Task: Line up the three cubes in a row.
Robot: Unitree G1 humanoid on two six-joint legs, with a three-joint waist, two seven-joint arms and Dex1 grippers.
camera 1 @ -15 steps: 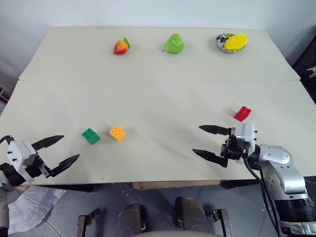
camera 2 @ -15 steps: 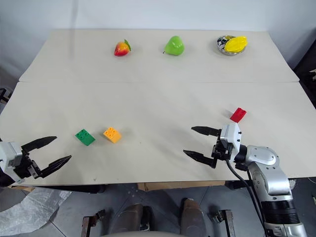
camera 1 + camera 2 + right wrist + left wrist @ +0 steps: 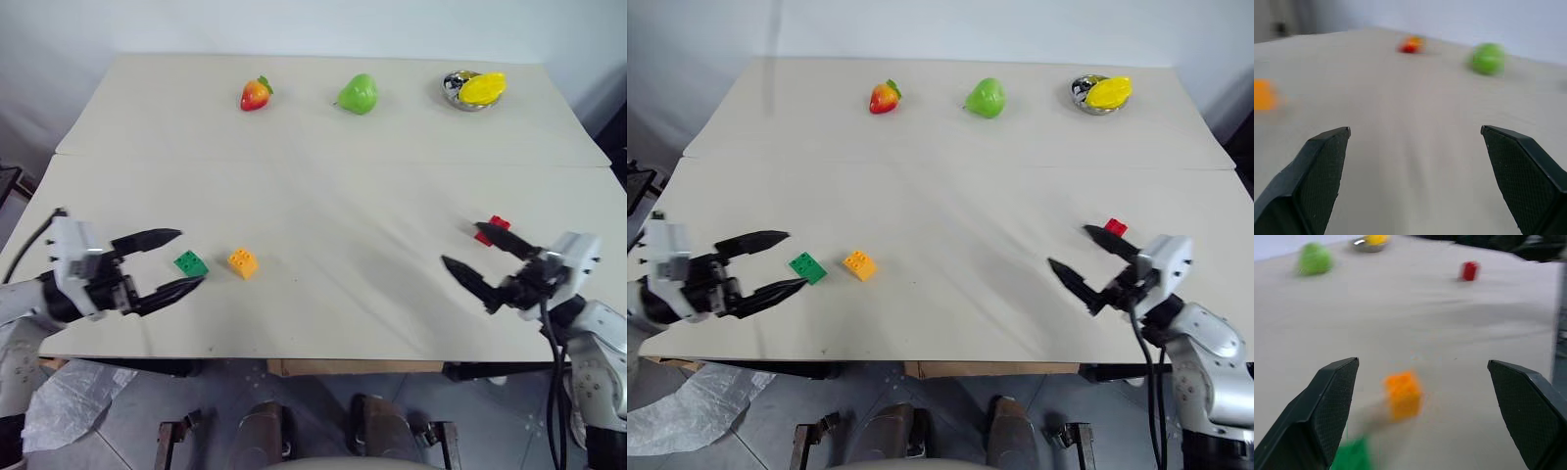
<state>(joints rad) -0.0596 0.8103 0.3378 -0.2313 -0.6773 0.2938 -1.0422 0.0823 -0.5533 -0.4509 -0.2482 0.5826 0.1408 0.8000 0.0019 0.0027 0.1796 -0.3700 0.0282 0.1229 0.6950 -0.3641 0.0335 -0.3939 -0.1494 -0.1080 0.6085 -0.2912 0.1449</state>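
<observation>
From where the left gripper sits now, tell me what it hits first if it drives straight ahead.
Probably the green cube, just off the open left gripper; the orange cube lies next beyond it. Depth is unclear.

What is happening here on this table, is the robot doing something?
A two-armed robot is working on lining up three small studded plastic bricks. Its open left gripper is beside the green brick, with the orange-yellow brick just past it. The open right gripper hovers close to the red brick, far from the others. Nothing is held.
</observation>
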